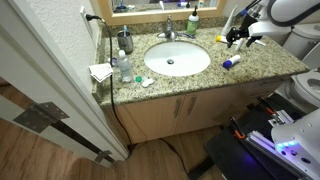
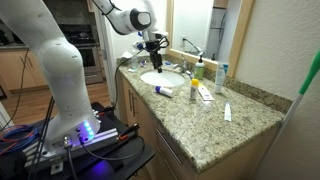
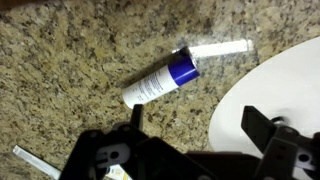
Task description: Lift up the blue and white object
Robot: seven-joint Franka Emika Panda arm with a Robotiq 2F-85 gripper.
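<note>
Nearest, at 6 o'clock of the wrist view: gripper (image 3: 195, 128), fingers (image 3: 262, 135) spread wide, nothing between them. Just beyond, at 12 o'clock: blue and white object (image 3: 160, 82), flat on the speckled counter (image 3: 60, 70), long axis toward 2 o'clock, white body low, blue band high. At its 4 o'clock, near but apart: white rim of the sink (image 3: 275, 85). In both exterior views, gripper (image 1: 236, 38) (image 2: 153, 45) hanging over the counter, above the blue and white object (image 1: 231, 62) (image 2: 163, 90) and not touching it. In an exterior view, blue and white object at 3 o'clock of the sink (image 1: 177, 58); basin with a dark drain at centre. Farther, at 12 o'clock of the basin: faucet (image 1: 168, 33). Farthest, at 9 o'clock: clear bottle (image 1: 122, 68), contents impossible to tell.
</note>
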